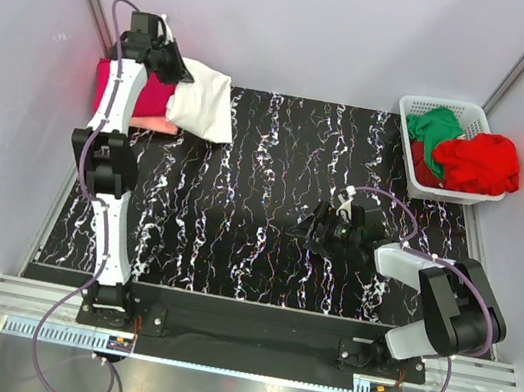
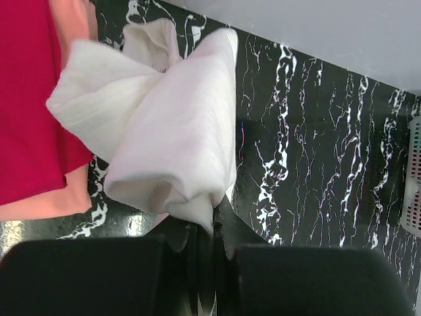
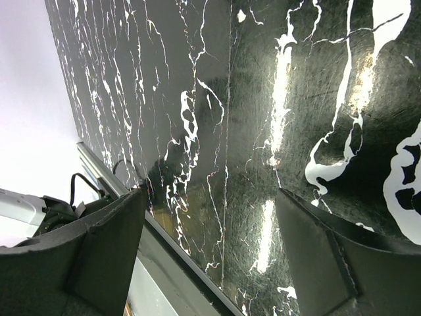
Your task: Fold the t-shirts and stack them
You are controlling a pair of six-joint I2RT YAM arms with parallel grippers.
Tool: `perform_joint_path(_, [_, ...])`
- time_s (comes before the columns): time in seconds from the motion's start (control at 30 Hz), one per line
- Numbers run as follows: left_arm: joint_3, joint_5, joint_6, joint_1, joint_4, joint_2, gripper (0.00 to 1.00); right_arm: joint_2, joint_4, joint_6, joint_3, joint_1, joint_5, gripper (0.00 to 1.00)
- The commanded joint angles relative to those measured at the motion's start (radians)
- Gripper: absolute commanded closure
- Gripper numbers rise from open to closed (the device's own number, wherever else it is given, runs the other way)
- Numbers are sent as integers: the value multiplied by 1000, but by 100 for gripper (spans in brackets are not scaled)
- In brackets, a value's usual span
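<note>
Folds of the white t-shirt point(image 2: 164, 131) conceal the pinching tips of your left gripper point(image 2: 205, 247); your right gripper point(image 3: 210, 197) hangs spread above the table point(image 3: 217, 85).

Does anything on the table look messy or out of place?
The white t-shirt is bunched, not flat, askew over the edge of the magenta t-shirt at far left, pinched in the left gripper. The red t-shirt spills over the basket rim.

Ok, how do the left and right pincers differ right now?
The left pincer is shut on the white t-shirt; the right pincer is open, holding nothing. The left reaches to the far-left corner of the table; the right sits mid-table, nearer its base. Both have black fingers.
</note>
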Motion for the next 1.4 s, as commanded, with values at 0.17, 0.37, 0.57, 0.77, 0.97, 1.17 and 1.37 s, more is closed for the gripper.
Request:
perform_joint_path(0.17, [96, 176, 36, 95, 103, -67, 100, 8, 53, 3, 26, -9, -36, 14])
perform_joint_path(0.37, [103, 180, 33, 131, 140, -103, 100, 9, 65, 7, 20, -12, -44, 15])
perform_joint_path(0.57, [103, 193, 16, 144, 166, -120, 100, 17, 74, 12, 20, -15, -52, 14])
perform_joint_path(0.77, [96, 194, 7, 173, 174, -169, 100, 25, 82, 13, 18, -20, -64, 14])
perform_joint_path(0.97, [70, 211, -10, 209, 191, -196, 100, 28, 91, 18, 15, -23, -70, 15])
perform_joint_path(1.17, [63, 219, -15, 229, 197, -204, 100, 29, 94, 18, 15, -26, -73, 15])
perform_joint_path(1.37, [37, 252, -15, 241, 209, -179, 100, 31, 99, 21, 15, -28, -76, 14])
